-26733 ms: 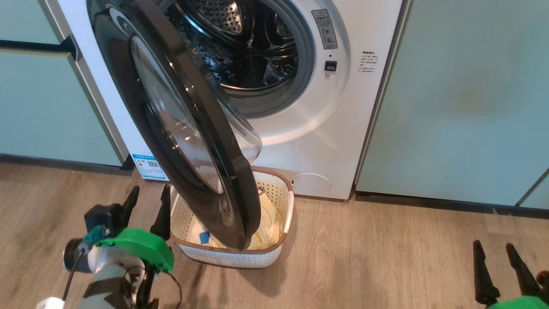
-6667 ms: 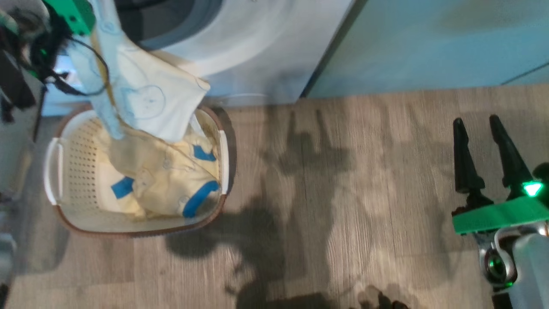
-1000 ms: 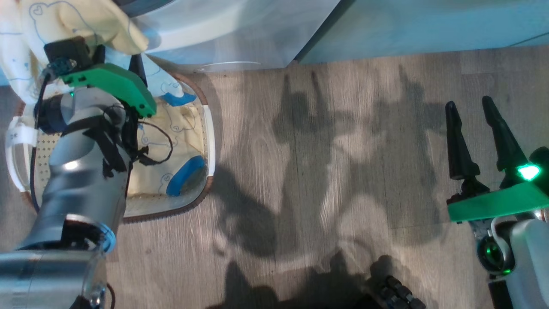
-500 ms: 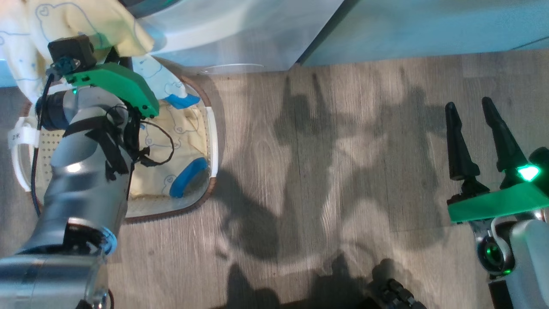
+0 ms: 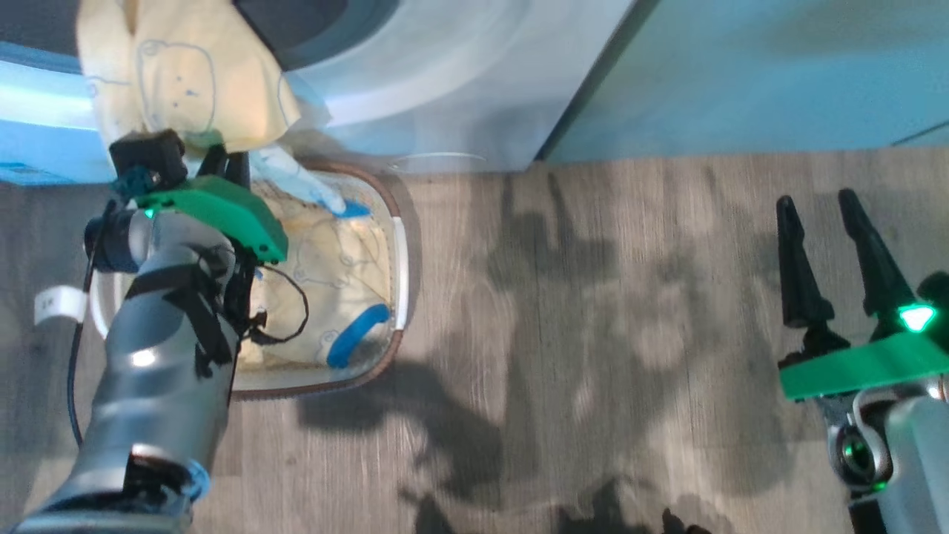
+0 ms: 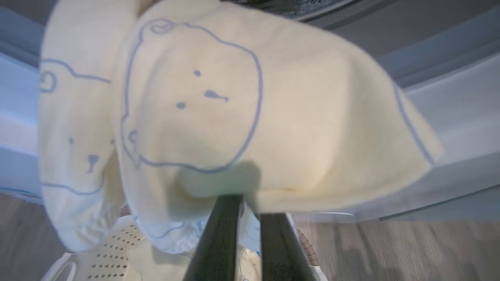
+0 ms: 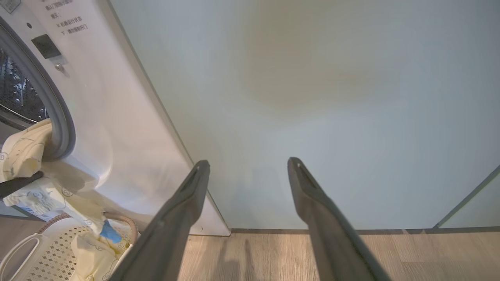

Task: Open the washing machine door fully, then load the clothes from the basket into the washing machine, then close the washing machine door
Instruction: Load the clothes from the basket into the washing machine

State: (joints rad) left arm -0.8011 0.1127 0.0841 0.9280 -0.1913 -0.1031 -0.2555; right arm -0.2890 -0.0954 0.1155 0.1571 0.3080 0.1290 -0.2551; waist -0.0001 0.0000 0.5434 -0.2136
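left gripper (image 6: 250,201) pinched shut on yellow clothes (image 6: 234,117) hanging from the mouth of the washing machine (image 5: 445,89), basket (image 5: 319,386) with more clothes just in front of it, right gripper (image 5: 815,199) wide open and empty, well apart from it

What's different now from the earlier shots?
One yellow garment has left the basket and now hangs from the mouth of the washing machine; the left fingers, open a second ago, have closed on its lower edge. The right fingers stay open and idle; more clothes remain in the basket.
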